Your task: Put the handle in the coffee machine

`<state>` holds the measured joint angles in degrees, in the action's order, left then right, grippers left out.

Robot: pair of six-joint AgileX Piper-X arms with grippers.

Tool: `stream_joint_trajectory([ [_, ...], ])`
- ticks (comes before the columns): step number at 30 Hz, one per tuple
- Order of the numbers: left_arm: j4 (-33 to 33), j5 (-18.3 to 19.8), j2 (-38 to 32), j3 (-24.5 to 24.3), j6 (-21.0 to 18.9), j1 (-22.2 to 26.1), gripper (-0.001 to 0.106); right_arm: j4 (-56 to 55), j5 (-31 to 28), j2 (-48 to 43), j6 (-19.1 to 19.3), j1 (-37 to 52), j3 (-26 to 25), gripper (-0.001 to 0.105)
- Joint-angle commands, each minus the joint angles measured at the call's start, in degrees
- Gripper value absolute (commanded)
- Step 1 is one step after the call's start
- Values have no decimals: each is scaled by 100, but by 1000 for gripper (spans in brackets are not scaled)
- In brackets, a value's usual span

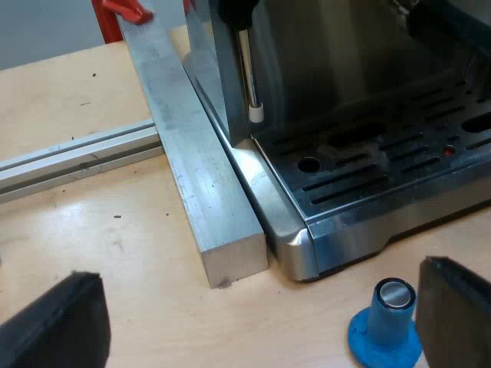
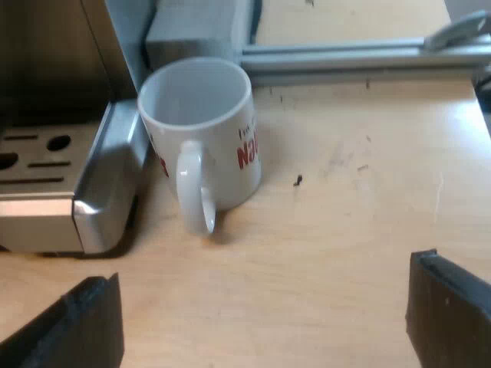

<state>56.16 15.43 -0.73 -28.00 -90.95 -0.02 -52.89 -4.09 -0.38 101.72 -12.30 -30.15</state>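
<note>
Left gripper (image 1: 257, 307): jaws spread wide with nothing between them; it hovers low over the table (image 1: 115, 238).
Dial: twelve runs straight ahead of each gripper along its fingers.
Tamper (image 1: 387, 322): blue, at about one o'clock, just inside one finger; it stands on its broad base with the metal end up, a stable way to park it.
Espresso machine (image 1: 345, 115): from twelve to two o'clock, its near corner just beyond the tamper; this is where the handle had to go.
Drip tray (image 1: 383, 169): slotted grille with nothing standing on it; the steam wand (image 1: 249, 69) hangs over its inner edge.
Metal bar (image 1: 199, 176): lies tight along the machine's side; probably a stop, so the machine stays put when something is twisted into its front.
Handle: black, already in the machine, sticking out at the front; neither gripper holds it, so the task looks done.
Right gripper (image 2: 261, 307): jaws spread wide, empty, over bare table.
Mug (image 2: 203, 130): white with red lettering, at about eleven o'clock; upright, empty, its ear towards six; close against the tray's corner, touching or not I cannot tell.
</note>
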Motion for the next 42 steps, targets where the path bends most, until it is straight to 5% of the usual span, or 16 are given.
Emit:
stream_joint_trajectory([
  [1,-69,-69,-800,-6,-65,-27,82,-36,54,-258,-71,8,78,77],
  [42,-81,-69,-800,-2,-54,2,82,-282,13,-258,-157,946,168,77],
])
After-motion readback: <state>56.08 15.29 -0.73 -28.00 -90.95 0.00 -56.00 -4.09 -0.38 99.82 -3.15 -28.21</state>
